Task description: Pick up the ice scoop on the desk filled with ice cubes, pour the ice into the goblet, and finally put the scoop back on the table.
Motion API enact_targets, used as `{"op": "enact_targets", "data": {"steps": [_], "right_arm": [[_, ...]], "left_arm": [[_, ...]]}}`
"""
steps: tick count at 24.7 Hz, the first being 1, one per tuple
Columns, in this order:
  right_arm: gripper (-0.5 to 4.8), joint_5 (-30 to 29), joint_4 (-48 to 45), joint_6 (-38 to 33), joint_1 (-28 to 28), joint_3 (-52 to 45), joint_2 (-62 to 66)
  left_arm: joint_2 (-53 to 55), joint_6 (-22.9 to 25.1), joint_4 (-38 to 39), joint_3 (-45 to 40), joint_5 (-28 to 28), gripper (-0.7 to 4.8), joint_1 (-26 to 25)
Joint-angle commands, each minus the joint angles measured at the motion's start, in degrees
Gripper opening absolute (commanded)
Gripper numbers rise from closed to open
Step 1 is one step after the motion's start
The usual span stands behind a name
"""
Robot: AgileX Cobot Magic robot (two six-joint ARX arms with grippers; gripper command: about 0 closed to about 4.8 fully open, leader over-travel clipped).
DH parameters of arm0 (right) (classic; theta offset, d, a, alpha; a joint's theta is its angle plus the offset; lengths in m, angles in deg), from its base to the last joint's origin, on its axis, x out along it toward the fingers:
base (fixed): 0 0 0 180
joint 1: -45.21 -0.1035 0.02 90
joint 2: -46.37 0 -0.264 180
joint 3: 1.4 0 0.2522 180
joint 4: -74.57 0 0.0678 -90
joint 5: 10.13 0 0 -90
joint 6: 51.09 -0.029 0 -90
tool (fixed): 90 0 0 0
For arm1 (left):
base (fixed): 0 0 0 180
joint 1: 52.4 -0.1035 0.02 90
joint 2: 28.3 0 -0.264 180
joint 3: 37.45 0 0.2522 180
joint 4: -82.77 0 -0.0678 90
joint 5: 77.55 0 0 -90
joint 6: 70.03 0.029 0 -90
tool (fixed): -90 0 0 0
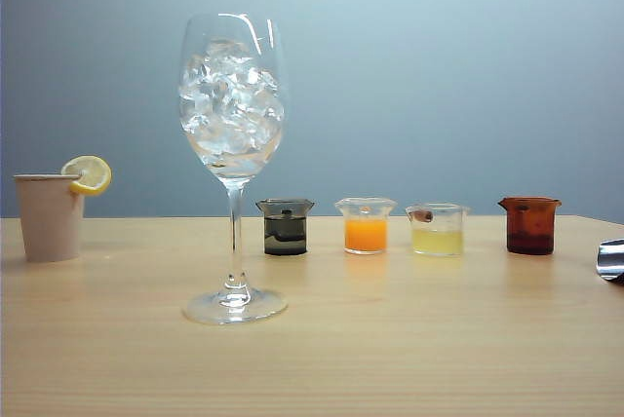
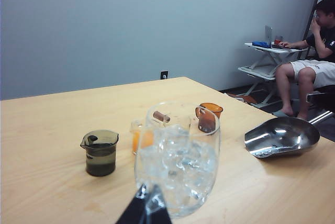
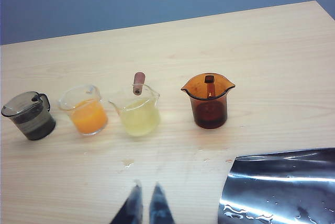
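Ice cubes in the goblet on the table; ice scoop far right.

Exterior view: low, table-level, close to the goblet. Both wrist views look down obliquely beyond it; all share the amber beaker.

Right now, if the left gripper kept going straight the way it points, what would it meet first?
Most likely the goblet: in the left wrist view the left gripper points at its bowl full of ice cubes. How near it is, I cannot tell.
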Motion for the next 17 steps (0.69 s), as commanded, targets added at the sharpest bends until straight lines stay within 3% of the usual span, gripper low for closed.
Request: {"op": "enact_targets", "data": {"steps": [1, 12, 17], "right_arm": [[0.31, 0.3, -1.0, -0.1, 0.0, 0.1, -0.1], [0.31, 0.7, -0.7, 0.0, 0.0, 0.1, -0.1], [0.31, 0.9, -0.8, 0.0, 0.0, 0.1, -0.1]], "left_arm": [[-2.8, 0.2, -1.0, 0.0, 0.1, -0.05, -2.2], [-10.8, 0.5, 11.5, -0.2, 2.4, -0.05, -28.9], [-10.8, 0.7, 11.3, -3.0, 1.4, -0.05, -34.3]]}}
